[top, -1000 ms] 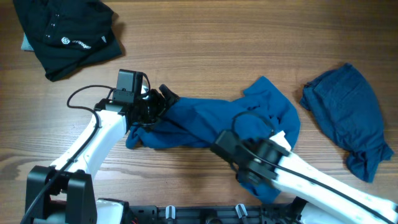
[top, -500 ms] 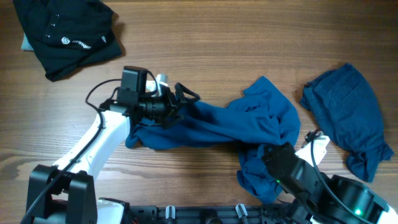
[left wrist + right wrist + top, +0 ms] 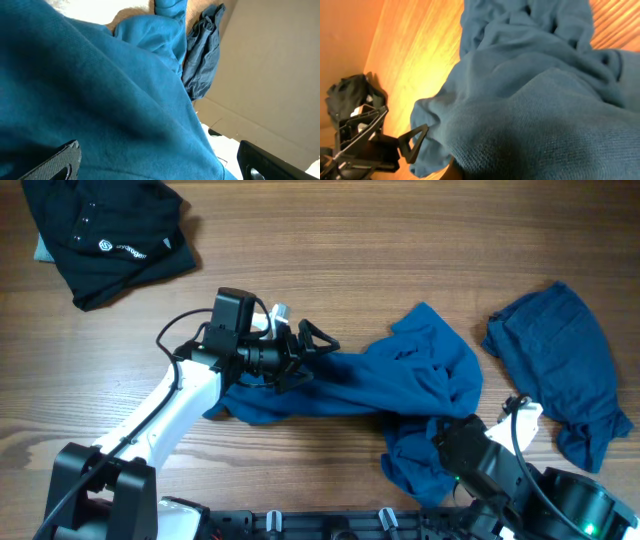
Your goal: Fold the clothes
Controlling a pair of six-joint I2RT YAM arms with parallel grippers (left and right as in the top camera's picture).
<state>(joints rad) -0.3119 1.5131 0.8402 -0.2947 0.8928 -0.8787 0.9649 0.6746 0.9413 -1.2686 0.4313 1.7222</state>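
Note:
A mid-blue T-shirt [image 3: 400,375] lies crumpled across the middle of the table, one bunched part hanging toward the front edge. My left gripper [image 3: 312,350] hovers over its left part, open wide. In the left wrist view the shirt [image 3: 100,100] fills the space between the two fingers of the left gripper [image 3: 160,165]. My right gripper [image 3: 450,438] is at the shirt's lower right bunch, shut on the fabric. Shirt fabric [image 3: 530,110] covers its fingers in the right wrist view. A darker blue garment [image 3: 560,370] lies crumpled at the right.
A black garment [image 3: 100,235] with a white logo is heaped at the far left corner. The darker blue garment [image 3: 202,55] also shows in the left wrist view. The left arm's cable loops over bare wood by its wrist.
My left gripper has travelled right, further over the T-shirt, staying open. The right arm has drawn back toward the front right edge, and the shirt's lower part has come into sight.

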